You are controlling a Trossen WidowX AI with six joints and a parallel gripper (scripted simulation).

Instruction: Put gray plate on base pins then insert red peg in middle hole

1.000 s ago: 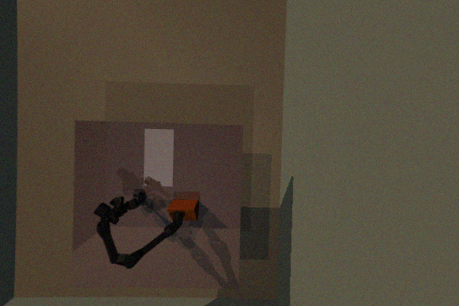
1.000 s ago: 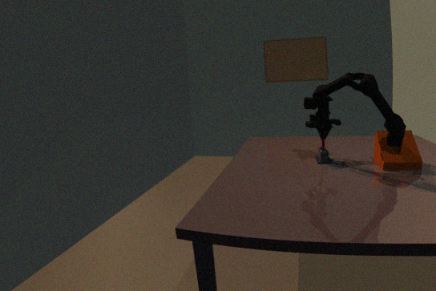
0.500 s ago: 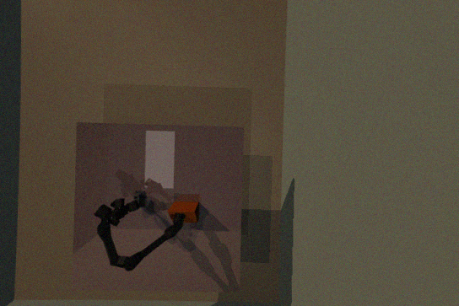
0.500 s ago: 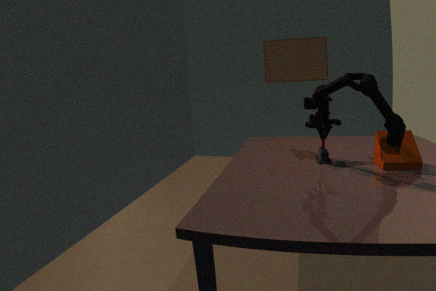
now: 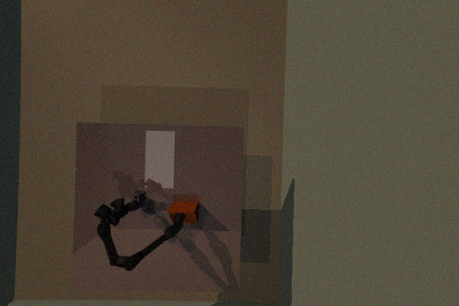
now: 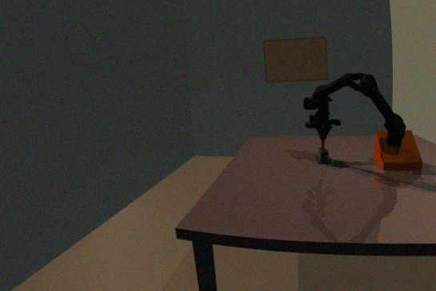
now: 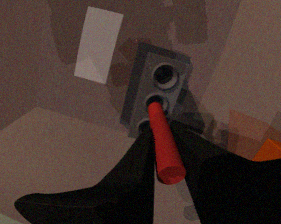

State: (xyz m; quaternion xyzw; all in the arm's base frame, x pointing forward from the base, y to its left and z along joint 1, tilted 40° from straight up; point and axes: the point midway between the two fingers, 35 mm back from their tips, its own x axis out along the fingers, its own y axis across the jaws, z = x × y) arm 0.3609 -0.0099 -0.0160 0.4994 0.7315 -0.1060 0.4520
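- While the gripper (image 7: 165,185) is clamped on the red peg (image 7: 163,143), the step in hand looks like the second half of the job: getting that peg into the plate's middle hole.
- From the wrist view, the gray plate (image 7: 157,86) seems to sit on the base already, its outline square over what lies beneath; whether it lies fully flat on both pins I cannot tell from here.
- Three round openings show on the plate's top: one farther from the camera (image 7: 165,75), a middle one that the peg's lower tip overlaps in that view, and a nearer one partly hidden by the gripper.
- By my reading the peg tip is at, or just over, that middle opening; whether it has entered cannot be told in this dim light.
- In the side view the arm (image 6: 361,88) arches over from its orange mount (image 6: 401,152), with the gripper pointing straight down over the small stack on the bench (image 6: 280,204), and a short red length shows between the two.
- Next, I would judge, comes a straight, slow push downward, keeping the peg upright and centred over the hole.
- Only once the peg is fully seated should the gripper open, then lift away without dragging the peg back out.
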